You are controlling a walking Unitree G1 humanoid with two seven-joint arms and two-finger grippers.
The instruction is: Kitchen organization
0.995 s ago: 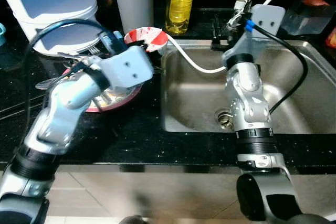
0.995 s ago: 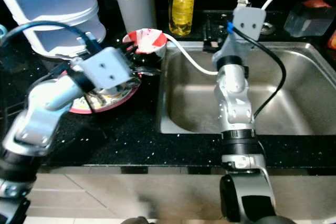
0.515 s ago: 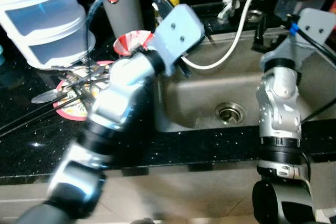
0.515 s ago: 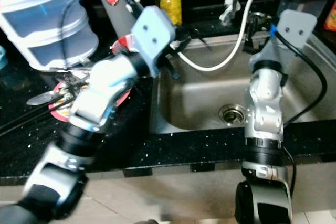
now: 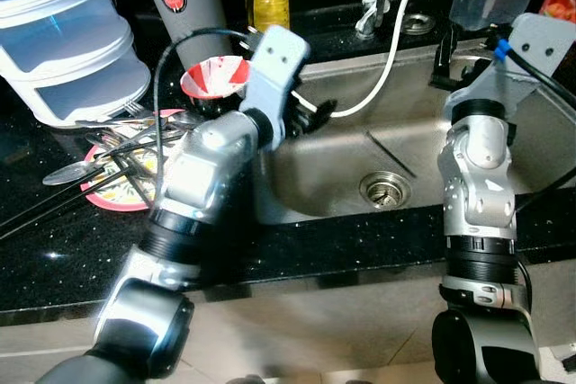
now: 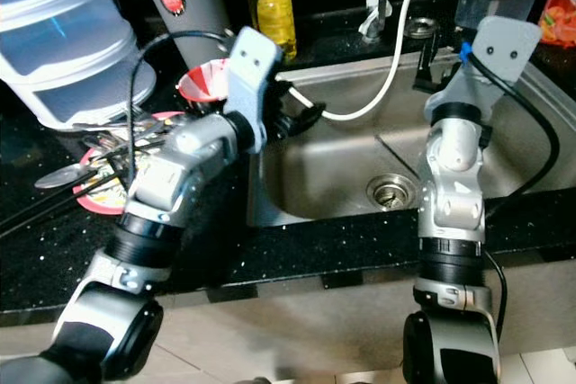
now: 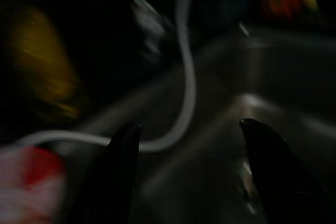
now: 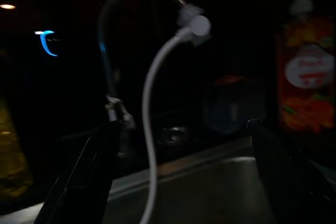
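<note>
Black counter (image 5: 81, 240) edges a roomy steel sink (image 5: 405, 146) where both the left gripper (image 5: 310, 119) and right gripper (image 5: 445, 56) hover with fingers apart, the left one near a red-and-white cup (image 5: 216, 78).

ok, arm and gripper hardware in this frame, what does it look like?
Both arms are silver, jointed metal segments with black ribbed collars and black lower housings. Each wrist carries a pale grey box-shaped camera mount. The left gripper has two long black fingers; a black cable loops over that arm. The right gripper has the same black fingers, plus a black cable with a blue connector at its mount.
</note>
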